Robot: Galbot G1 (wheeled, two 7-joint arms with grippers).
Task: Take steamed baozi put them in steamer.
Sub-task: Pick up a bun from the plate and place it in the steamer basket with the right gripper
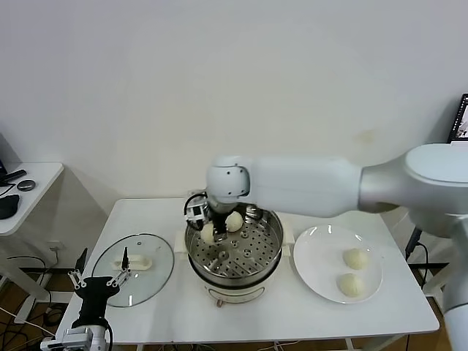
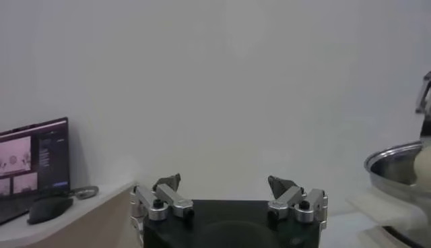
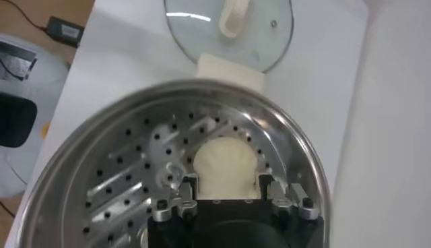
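The right claw pinched a baozi over the steamer tray, mid-tabletop; the left claw, spread, waited off its near-left edge.

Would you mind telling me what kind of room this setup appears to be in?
Probably a lab or office test space staged as a kitchen, not a real one: a steamer, a plate of baozi and a glass lid sit on a plain white table against a bare wall, with a desk, computer mouse and monitor alongside.
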